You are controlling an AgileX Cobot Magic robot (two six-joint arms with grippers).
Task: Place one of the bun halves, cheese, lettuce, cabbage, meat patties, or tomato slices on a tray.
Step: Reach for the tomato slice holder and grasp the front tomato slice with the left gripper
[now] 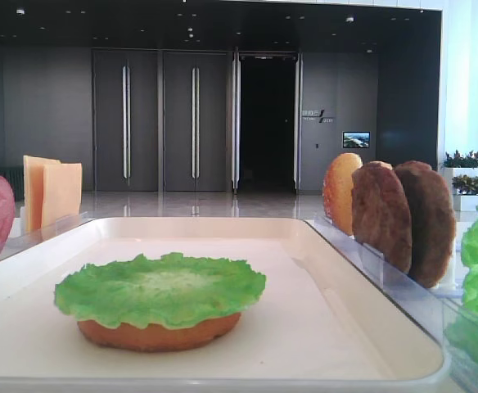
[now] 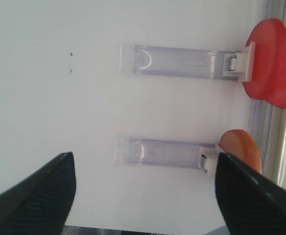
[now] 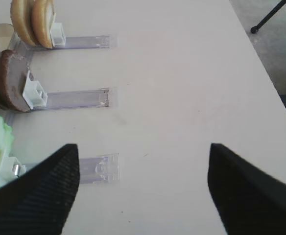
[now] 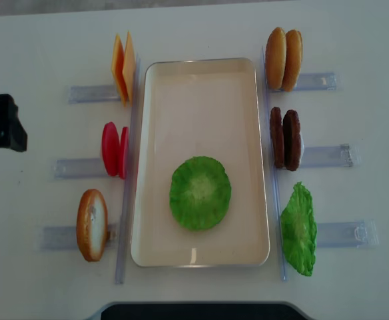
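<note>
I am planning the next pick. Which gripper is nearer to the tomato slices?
Left. The left gripper hovers over the table on the same side of the tray as the tomato slices. The right gripper is across the tray, beside the meat patties.

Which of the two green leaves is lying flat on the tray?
The round lettuce in the tray, covering a bun half. The other green leaf stands outside, right of the tray.

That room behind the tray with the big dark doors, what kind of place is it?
Probably a lobby or showroom, not a kitchen. Behind the tray stand tall dark doors, a shiny floor, a small wall screen and potted plants. The lettuce and meat patties look like toy food laid out for practice.
</note>
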